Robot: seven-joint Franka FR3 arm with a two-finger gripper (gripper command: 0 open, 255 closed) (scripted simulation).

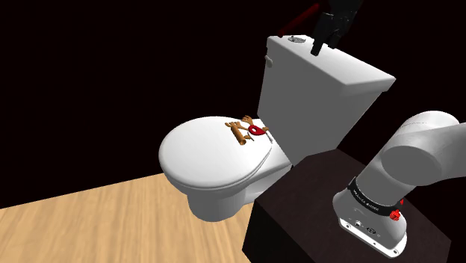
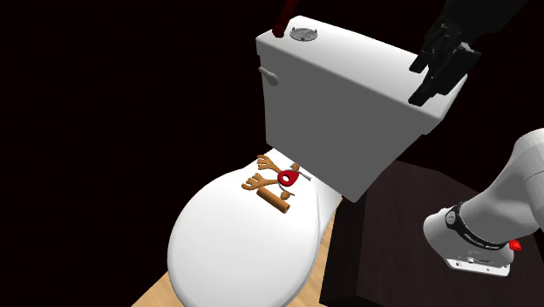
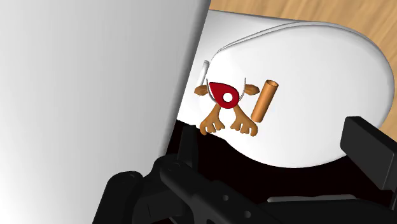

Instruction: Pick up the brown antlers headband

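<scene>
Shoulder view: my gripper (image 1: pixel 326 42) hovered above the toilet tank (image 1: pixel 321 82), jaws apart and empty, while the brown antlers headband (image 1: pixel 245 131) lay on the closed toilet lid (image 1: pixel 196 155) beside the tank. Approach step, I judged; next, descend and straddle it.

Brown antlers headband (image 1: pixel 240 131) on a white toilet lid (image 1: pixel 198 153)
It lies flat at the lid's hinge end, with a red teardrop piece at its middle.

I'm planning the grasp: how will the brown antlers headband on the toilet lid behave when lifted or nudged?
The antlers headband looks small and thin, so probably light. It lies flat on the smooth toilet lid, so a nudge may slide it rather than tip it. Its slender prongs might snag or bend.
</scene>
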